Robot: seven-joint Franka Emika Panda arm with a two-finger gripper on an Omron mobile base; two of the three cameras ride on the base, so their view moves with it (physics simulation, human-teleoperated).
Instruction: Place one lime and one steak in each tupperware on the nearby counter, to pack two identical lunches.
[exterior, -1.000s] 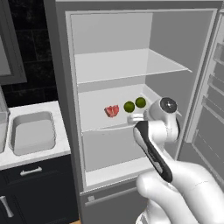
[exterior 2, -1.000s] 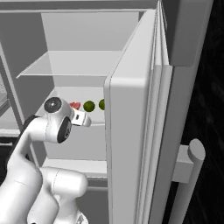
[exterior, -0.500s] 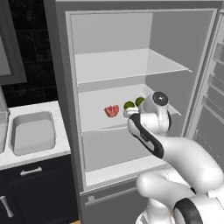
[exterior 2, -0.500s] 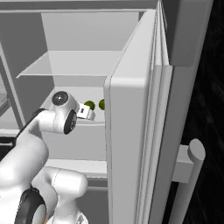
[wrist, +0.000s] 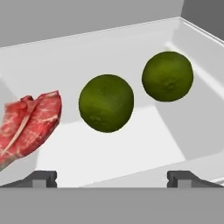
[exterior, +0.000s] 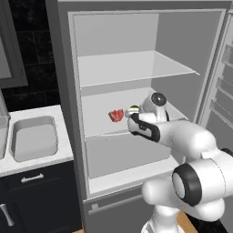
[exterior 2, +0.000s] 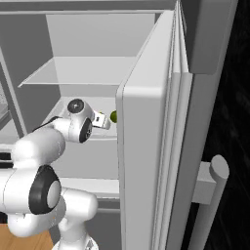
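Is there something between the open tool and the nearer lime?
No. In the hand view, bare white shelf separates the tool from the nearer lime.

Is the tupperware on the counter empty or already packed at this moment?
Empty: the left base view shows the tupperware bare inside, while both limes sit on the fridge shelf.

We see two limes (wrist: 106,103) on the fridge shelf (wrist: 131,144), both matt dark green with a faintly dimpled skin. Near the shelf's left edge the steak (wrist: 27,122) looks raw and moist, red with pale marbling. The shelf itself reads as smooth white plastic with a soft sheen. The arm (exterior: 182,136) has glossy white shells and dark matt joints. The counter (exterior: 66,145) is smooth, white, and the tupperware (exterior: 34,139) dull grey plastic.
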